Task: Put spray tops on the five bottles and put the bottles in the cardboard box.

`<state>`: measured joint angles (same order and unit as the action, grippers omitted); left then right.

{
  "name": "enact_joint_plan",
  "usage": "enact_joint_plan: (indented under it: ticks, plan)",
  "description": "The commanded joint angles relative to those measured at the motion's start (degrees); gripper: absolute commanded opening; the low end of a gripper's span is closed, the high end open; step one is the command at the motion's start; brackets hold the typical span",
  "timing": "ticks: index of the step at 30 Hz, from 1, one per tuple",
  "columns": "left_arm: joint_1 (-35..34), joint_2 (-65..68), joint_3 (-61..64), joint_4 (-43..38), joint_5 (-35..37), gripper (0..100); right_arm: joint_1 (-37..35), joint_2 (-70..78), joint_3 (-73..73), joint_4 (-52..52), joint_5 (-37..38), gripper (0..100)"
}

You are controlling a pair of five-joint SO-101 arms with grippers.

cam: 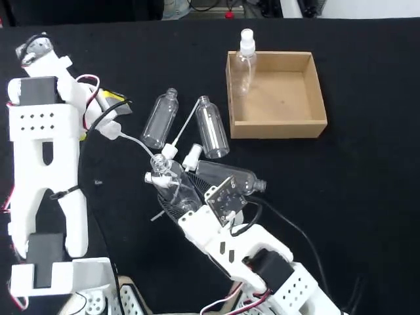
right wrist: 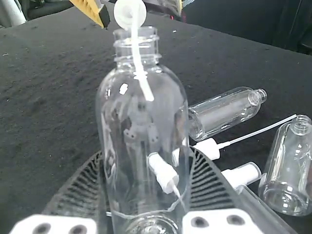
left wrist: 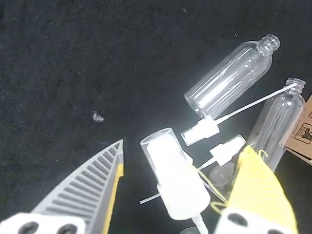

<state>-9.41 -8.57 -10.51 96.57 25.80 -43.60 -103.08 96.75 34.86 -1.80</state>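
Right up close: clear bottle [right wrist: 141, 126] standing upright in the right gripper [right wrist: 146, 161], jaws clamped on its body, toward the front edge of the tabletop [cam: 367, 197] near the middle. Just over its open neck, spray top [right wrist: 129, 11] pinched in the left gripper [left wrist: 183, 146], dip tube poking down inside the bottle, cap not seated on the neck. Lying on its side just beside the right gripper, another bare bottle [cam: 231, 176]. A bit further toward the middle of the tabletop, two more capless bottles [cam: 159, 119] [cam: 212, 126] on their sides, with two loose spray tops [cam: 172, 150] [cam: 191, 157] between them and the held one, plus a third loose top [cam: 151, 177] right by it. Over toward the far edge, cardboard box [cam: 275, 128], with one capped bottle [cam: 246, 62] upright in its far left corner.
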Motion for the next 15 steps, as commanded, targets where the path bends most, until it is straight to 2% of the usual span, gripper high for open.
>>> enact_joint_plan:
  ticks: [1,6,12,15]
  plan:
    - [0.8,-0.6,-3.2,0.2,0.6,35,-0.4,-3.9,-0.2,-1.5,0.4,6.0]
    - [1.6,-0.5,-3.2,0.3,0.4,35,-0.4,-3.9,-0.2,-1.5,0.4,6.0]
    - [6.2,-1.1,-3.3,0.0,0.4,18,-0.4,-3.9,-0.2,-1.5,0.4,6.0]
    - [6.6,-0.6,-3.3,-0.1,0.4,18,-0.4,-3.9,-0.2,-1.5,0.4,6.0]
